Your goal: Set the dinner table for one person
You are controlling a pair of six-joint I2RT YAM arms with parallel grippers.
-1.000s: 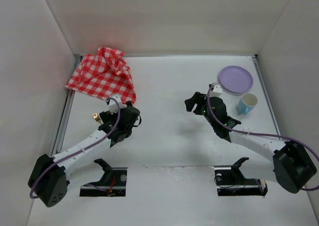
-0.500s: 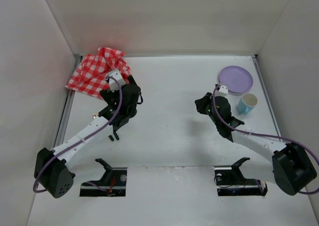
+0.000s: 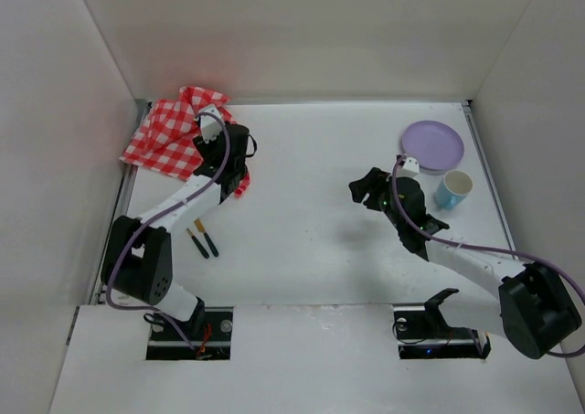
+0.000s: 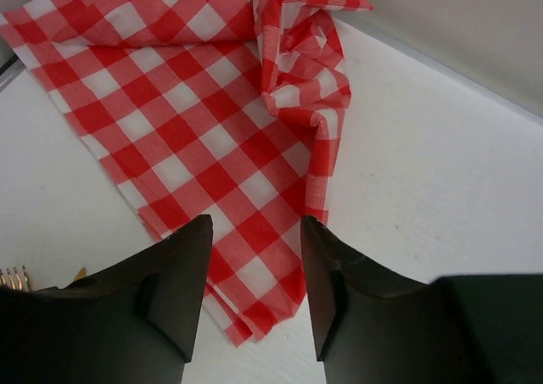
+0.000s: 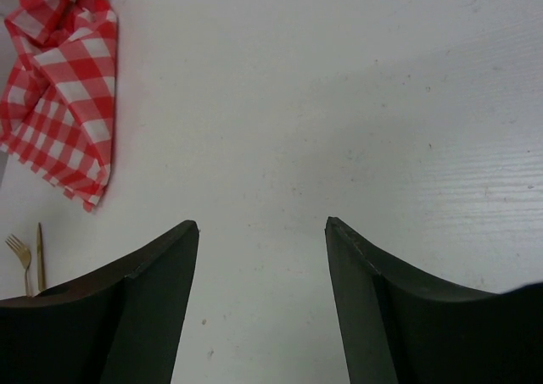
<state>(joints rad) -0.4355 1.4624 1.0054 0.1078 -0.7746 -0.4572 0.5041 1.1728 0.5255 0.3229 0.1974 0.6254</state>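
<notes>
The dinner table (image 3: pixel 311 240) is the big white surface. A red-and-white checked cloth (image 3: pixel 169 140) lies crumpled at its far left. My left gripper (image 3: pixel 235 167) hangs open and empty over the cloth's near right corner; in the left wrist view (image 4: pixel 254 231) that corner of the cloth (image 4: pixel 195 104) lies between the jaws. A fork and a knife (image 3: pixel 203 242) lie side by side near the left arm. A purple plate (image 3: pixel 432 145) and a blue cup (image 3: pixel 452 189) stand at the far right. My right gripper (image 3: pixel 364 185) is open and empty above bare table (image 5: pixel 339 104).
Metal rails (image 3: pixel 117 222) run along the table's side edges and white walls close in three sides. The right wrist view shows the cloth (image 5: pixel 64 96) at the top left and the fork (image 5: pixel 19 253) at the left edge.
My left arm has moved off the cutlery and a little farther over the cloth, so the fork and knife now lie uncovered. The right gripper has only shifted slightly.
</notes>
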